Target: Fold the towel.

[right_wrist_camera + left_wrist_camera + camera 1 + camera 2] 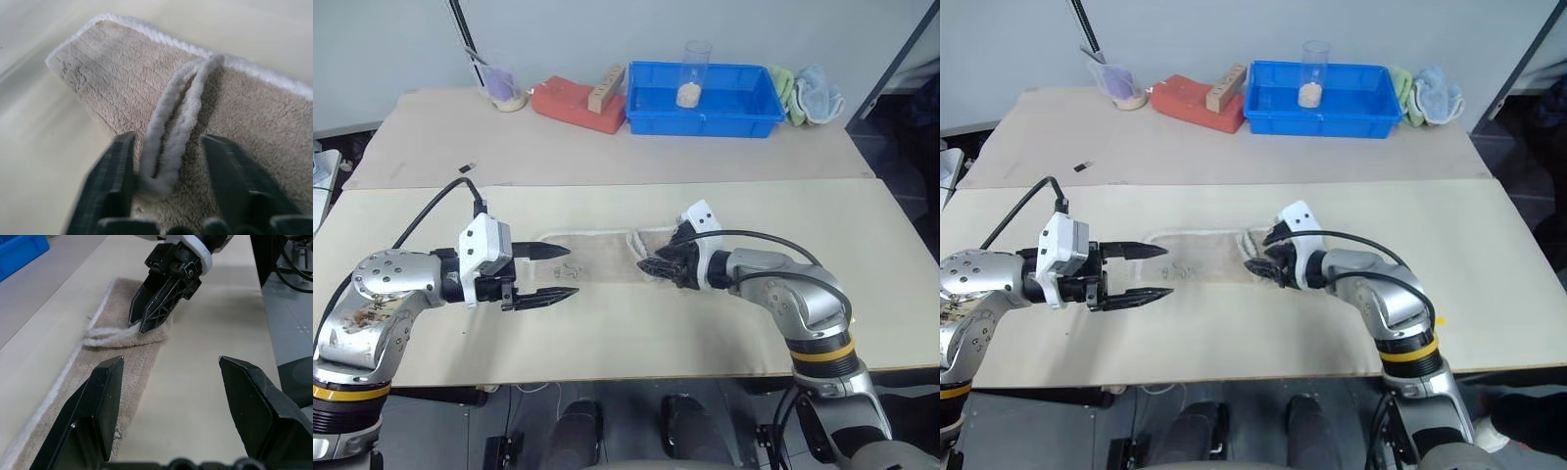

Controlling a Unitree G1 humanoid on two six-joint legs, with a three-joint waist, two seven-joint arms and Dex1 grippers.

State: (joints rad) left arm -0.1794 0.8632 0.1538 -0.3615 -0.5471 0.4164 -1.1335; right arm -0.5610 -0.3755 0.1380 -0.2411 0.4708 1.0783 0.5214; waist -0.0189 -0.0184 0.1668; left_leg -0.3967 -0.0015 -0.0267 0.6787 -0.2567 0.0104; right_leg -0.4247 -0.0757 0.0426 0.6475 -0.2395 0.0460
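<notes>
Nearest the camera, the left hand (555,271) is held open well above the worktop (431,323), fingers spread wide, pointing across at the towel's left end. Nothing is gripped by it.

Towel (597,257) is laid flat as a narrow beige strip with white edging at mid-worktop, between the two hands. Its right end is seen turned back over itself: a doubled loop of white edging (171,142) sits on top of the pile.

Right hand (661,266) is placed at that turned-over end, fingers angled down onto the cloth. From the right wrist view its fingers are seen parted, one on each side of the edging loop, not pinched on it. So it is read as open, with the cloth lying between the fingers and no grip made out.

Step judged: a fold of the right end towards the left, with the folded end set down and let go. The fold looks partial; the flap reaches about mid-strip and lies flat, roughly in line with the strip.

Next move is judged to need the right hand lifted clear without the edging being dragged, then the towel's left end to be folded over by the left hand. Snagging of the loop on a fingertip is the main risk.
</notes>
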